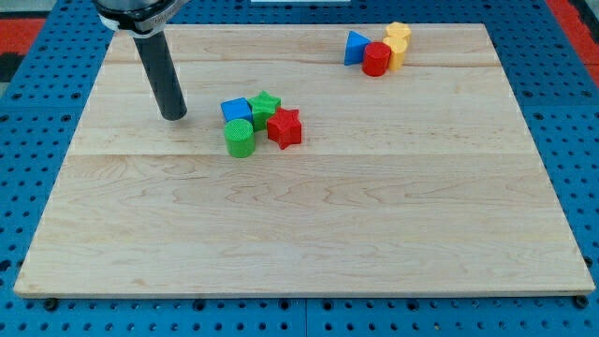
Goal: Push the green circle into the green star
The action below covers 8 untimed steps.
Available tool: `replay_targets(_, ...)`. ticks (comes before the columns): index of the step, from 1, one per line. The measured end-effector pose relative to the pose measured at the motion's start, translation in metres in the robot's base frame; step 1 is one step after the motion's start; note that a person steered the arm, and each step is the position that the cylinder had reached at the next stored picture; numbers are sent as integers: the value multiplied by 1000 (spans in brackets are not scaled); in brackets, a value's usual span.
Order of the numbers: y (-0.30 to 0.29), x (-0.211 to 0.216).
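Nearest the view's bottom the wooden board (309, 243) carries nothing. Going up, first the central cluster: green circle (240, 137) at its lower left, red star (284, 127) to the circle's right, blue cube (236, 109) just above the circle, green star (266, 106) up and right of it. The circle looks to touch the cube and sits just beside the green star, perhaps already in contact; I cannot tell if a gap remains. No jaws on this rig, only the rod; my tip (174, 116) rests on the board to the view's left of the cluster, apart from every block, about level with the cube. The relation that matters: the star lies up-right of the circle, so I judge the push must come from the circle's lower left, and my tip stands above that line and needs to drop down first. Farthest, at the top right: blue triangle (355, 48), red cylinder (376, 59), two yellow blocks (397, 43), bunched together.
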<state>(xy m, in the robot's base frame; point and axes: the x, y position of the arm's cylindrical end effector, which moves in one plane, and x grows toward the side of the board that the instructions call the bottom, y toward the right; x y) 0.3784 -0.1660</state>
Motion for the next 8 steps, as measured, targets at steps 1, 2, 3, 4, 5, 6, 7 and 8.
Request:
replay_targets(1, 21, 31)
replay_targets(2, 28, 47)
replay_targets(3, 23, 58)
replay_targets(4, 48, 78)
replay_targets(5, 106, 63)
replay_targets(6, 128, 32)
replay_targets(7, 135, 7)
replay_targets(8, 137, 3)
